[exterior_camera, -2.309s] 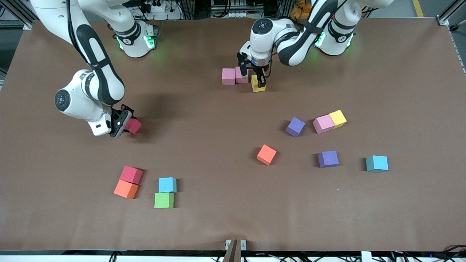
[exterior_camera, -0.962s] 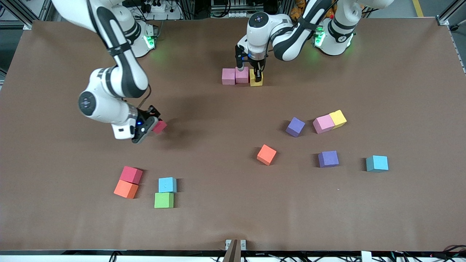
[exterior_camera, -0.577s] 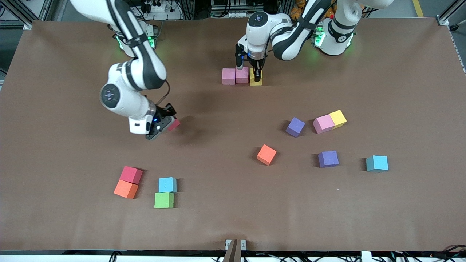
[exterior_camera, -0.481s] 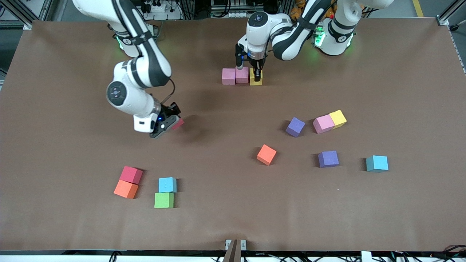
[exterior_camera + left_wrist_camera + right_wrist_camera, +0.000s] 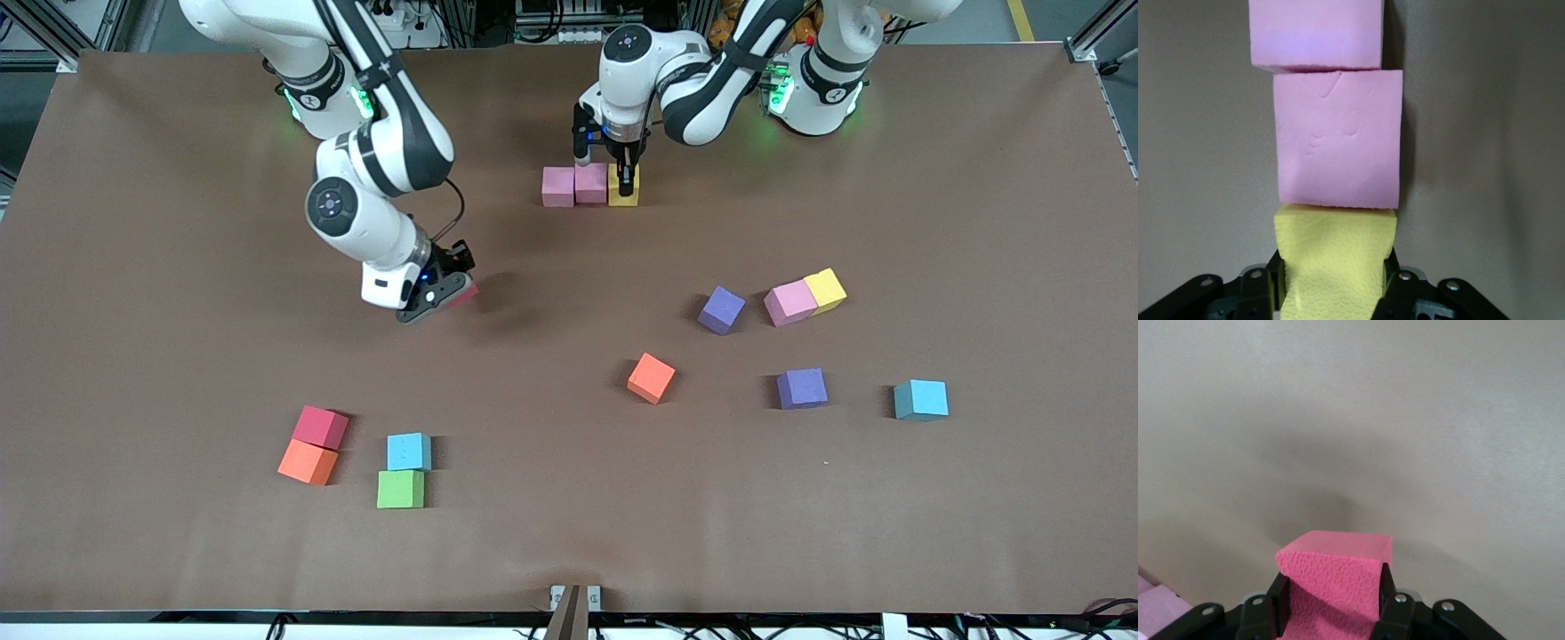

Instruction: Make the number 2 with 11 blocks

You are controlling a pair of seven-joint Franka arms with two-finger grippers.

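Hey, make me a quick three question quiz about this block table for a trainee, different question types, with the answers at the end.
1. True or false: the left pincer is shut on a yellow block.
2. Multiple choice: the block in the right pincer is A) green, B) red, C) purple.
3. Fill in: the yellow block ends a row that it forms with two ___ blocks.

Key
1. True; it sits against the row, on the brown table.
2. B; the red block is carried above the table.
3. Pink.
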